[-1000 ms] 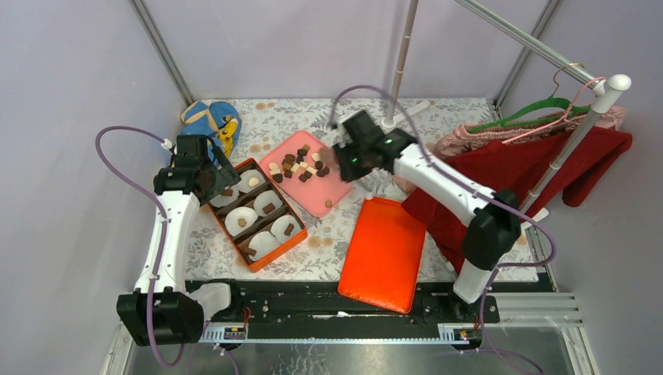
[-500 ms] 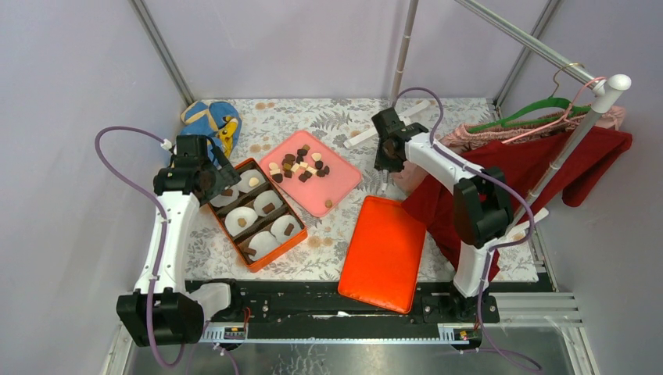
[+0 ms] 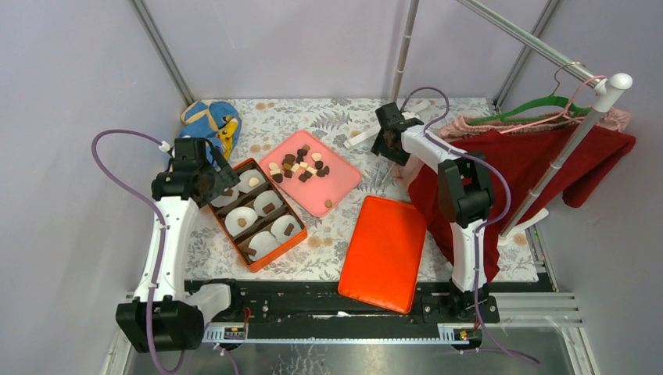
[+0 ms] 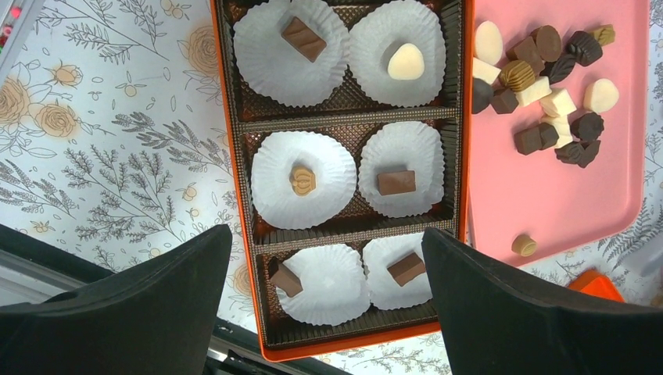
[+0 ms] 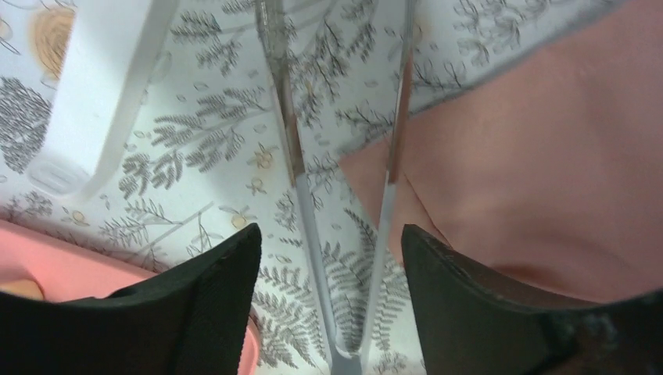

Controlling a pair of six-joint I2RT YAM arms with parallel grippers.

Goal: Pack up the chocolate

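Note:
The chocolate [image 3: 301, 166] lies as several dark, light-brown and cream pieces on a pink tray [image 3: 344, 183], seen too in the left wrist view [image 4: 547, 101]. An orange box [image 3: 291, 242] holds white paper liners, each with one piece [image 4: 396, 181]. My left gripper [image 3: 205, 173] hangs open above the box's far end, with nothing between its fingers. My right gripper [image 3: 385, 144] is at the back right, away from the tray. It is open [image 5: 330, 230], and thin metal tongs [image 5: 291, 148] stand between its fingers without touching them.
A red lid [image 3: 385, 254] lies at the front centre. A blue bag [image 3: 213, 121] sits at the back left. A white bar [image 3: 367, 137] and an upright pole [image 3: 403, 55] stand by the right gripper. Red and pink clothes [image 3: 539, 168] hang on a rack at the right.
My right arm has swung from over the pink tray to the back right beside the pole. The left arm has hardly moved.

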